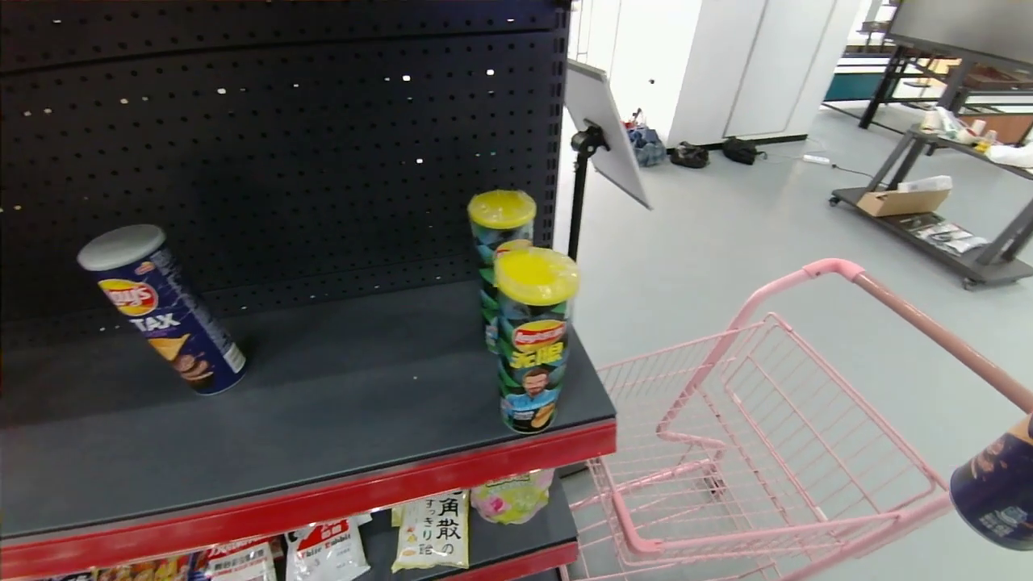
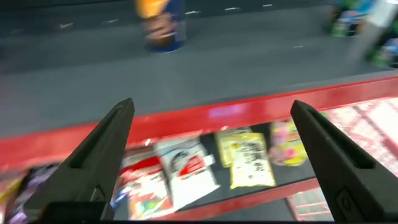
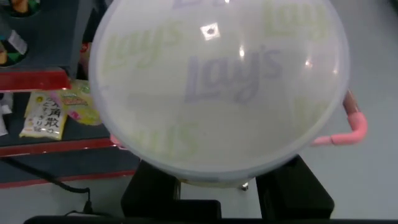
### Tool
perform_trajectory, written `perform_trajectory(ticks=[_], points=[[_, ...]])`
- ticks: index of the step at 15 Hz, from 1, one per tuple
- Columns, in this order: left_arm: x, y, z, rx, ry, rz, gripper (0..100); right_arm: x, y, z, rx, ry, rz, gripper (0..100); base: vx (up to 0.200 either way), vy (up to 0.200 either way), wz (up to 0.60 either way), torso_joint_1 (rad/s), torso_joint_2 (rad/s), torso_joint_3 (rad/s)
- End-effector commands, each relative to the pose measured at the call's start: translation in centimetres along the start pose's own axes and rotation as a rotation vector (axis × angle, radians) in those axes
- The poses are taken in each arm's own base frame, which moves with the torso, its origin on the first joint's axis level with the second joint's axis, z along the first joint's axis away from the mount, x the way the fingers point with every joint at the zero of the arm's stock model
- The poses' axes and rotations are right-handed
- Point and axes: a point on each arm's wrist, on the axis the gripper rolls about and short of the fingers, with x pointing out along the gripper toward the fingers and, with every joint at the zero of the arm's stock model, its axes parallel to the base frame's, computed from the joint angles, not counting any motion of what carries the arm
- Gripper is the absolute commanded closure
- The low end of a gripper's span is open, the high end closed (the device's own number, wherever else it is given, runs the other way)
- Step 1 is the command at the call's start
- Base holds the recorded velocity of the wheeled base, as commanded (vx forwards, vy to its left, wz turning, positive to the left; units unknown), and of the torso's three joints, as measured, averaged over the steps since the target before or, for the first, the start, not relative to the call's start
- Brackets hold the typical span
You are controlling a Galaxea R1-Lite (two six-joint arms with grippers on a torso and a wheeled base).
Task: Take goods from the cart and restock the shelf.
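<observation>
A dark blue chip can point(image 1: 994, 492) hangs at the far right, over the near corner of the pink cart point(image 1: 775, 420). Its pale translucent lid point(image 3: 217, 87) faces the right wrist camera, and my right gripper point(image 3: 224, 190) is shut on this can from both sides. The dark shelf point(image 1: 323, 403) with a red front edge carries a blue can point(image 1: 161, 311) at the left and two yellow-lidded cans point(image 1: 535, 339) point(image 1: 500, 234) at its right end. My left gripper point(image 2: 214, 165) is open in front of the shelf's red edge point(image 2: 205, 115), with nothing between its fingers.
Several snack bags point(image 1: 432, 528) lie on the lower shelf below the red edge. A pegboard back wall point(image 1: 282, 145) rises behind the cans. A white board on a stand point(image 1: 605, 129) is beside the shelf's right end. The cart's basket looks bare.
</observation>
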Motion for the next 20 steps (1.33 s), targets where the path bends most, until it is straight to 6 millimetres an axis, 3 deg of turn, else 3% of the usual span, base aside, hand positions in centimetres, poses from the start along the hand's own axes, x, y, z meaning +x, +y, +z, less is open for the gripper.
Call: perform_trajectory(ticks=[1,7,11,15,20], points=[[0.0,0.0,0.0,0.000,0.000,0.001,0,0.1,0.1,-0.3,-0.001,0.011,0.003,100,0.000,0.000,0.60,-0.002,0.01,-0.002],[0.0,0.0,0.0,0.002,0.000,0.001,0,-0.9,0.5,-2.5,0.048,-0.087,0.044,100,0.000,0.000,0.00,0.000,0.00,0.000],[0.0,0.0,0.0,0.003,0.000,-0.001,0,-1.6,1.1,-5.3,0.068,-0.171,0.149,100,0.000,0.200,0.00,-0.001,0.00,0.002],[0.0,0.0,0.0,0.003,0.000,-0.001,0,-1.8,1.1,-5.5,0.148,-0.176,0.165,100,0.000,0.200,0.00,0.000,0.00,0.001],[0.0,0.0,0.0,0.003,0.000,-0.001,0,-2.1,1.4,-5.9,0.141,-0.193,0.251,100,-0.200,0.200,0.00,0.005,0.01,0.001]])
